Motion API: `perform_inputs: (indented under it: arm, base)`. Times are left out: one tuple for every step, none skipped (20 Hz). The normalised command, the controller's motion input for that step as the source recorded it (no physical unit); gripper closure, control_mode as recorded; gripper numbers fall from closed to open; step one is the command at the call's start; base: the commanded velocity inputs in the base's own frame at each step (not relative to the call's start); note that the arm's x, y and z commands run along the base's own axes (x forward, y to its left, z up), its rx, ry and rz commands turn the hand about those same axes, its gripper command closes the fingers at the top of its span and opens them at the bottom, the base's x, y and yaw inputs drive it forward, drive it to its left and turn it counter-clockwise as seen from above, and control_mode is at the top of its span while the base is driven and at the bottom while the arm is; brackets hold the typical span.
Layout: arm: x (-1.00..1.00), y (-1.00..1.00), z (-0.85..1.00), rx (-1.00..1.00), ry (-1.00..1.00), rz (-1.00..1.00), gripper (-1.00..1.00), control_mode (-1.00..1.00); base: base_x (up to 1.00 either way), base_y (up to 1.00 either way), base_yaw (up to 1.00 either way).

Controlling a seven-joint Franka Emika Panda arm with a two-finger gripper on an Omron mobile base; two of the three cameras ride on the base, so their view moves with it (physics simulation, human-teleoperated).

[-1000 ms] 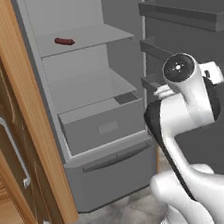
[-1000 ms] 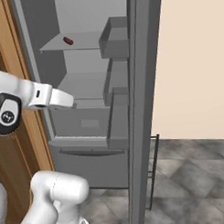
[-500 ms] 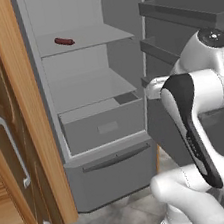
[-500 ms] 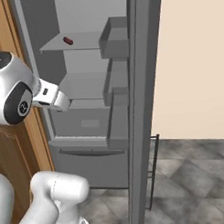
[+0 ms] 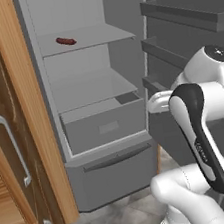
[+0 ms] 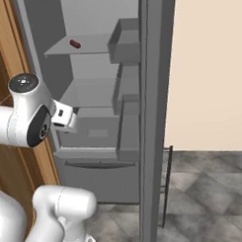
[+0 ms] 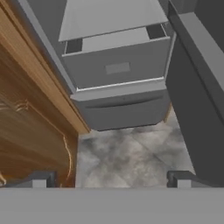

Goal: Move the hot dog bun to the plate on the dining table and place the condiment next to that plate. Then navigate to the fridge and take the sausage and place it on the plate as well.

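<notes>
Tall grey steel fridge point(image 5: 106, 130) stands open, door swung right with its grey door bins point(image 6: 124, 41) facing in, so the shelves are reachable from the base position. Small dark red-brown cylindrical sausage point(image 5: 65, 40) lies alone on the upper shelf, towards its left side; also visible in the right base view point(image 6: 75, 43). Lower shelf and the grey drawer point(image 7: 116, 68) below it look empty, though the drawer interior is only partly visible. Two-finger gripper point(image 7: 112, 178) has jaws released wide, holding nothing, aimed down at the drawer and floor, well below the sausage. Judgement: the arm needs to lift and reach in. Wooden cabinet with metal handles point(image 5: 12, 163) flanks the fridge's left.
</notes>
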Motion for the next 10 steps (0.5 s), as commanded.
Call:
perform_inputs:
  arm:
    - [0.0, 0.0, 0.0, 0.0, 0.0, 0.0, -1.0, 1.0]
    - [0.0, 0.0, 0.0, 0.0, 0.0, 0.0, -1.0, 1.0]
    - [0.0, 0.0, 0.0, 0.0, 0.0, 0.0, -1.0, 1.0]
    - [0.0, 0.0, 0.0, 0.0, 0.0, 0.0, -1.0, 1.0]
    - [0.0, 0.0, 0.0, 0.0, 0.0, 0.0, -1.0, 1.0]
    - [0.0, 0.0, 0.0, 0.0, 0.0, 0.0, -1.0, 1.0]
    - [0.0, 0.0, 0.0, 0.0, 0.0, 0.0, -1.0, 1.0]
    - [0.0, 0.0, 0.0, 0.0, 0.0, 0.0, -1.0, 1.0]
    - [0.0, 0.0, 0.0, 0.0, 0.0, 0.0, -1.0, 1.0]
    - [0.0, 0.0, 0.0, 0.0, 0.0, 0.0, -1.0, 1.0]
  base:
    - [0.51, 0.0, 0.06]
    - [0.74, 0.0, 0.07]
    - [0.96, 0.0, 0.07]
    - [1.0, 0.0, 0.07]
    - [1.0, 0.0, 0.05]
    - [0.99, 0.0, 0.0]
    - [0.94, 0.0, 0.0]
    - [0.88, 0.0, 0.0]
    - [0.9, 0.0, 0.0]
    - [0.86, 0.0, 0.0]
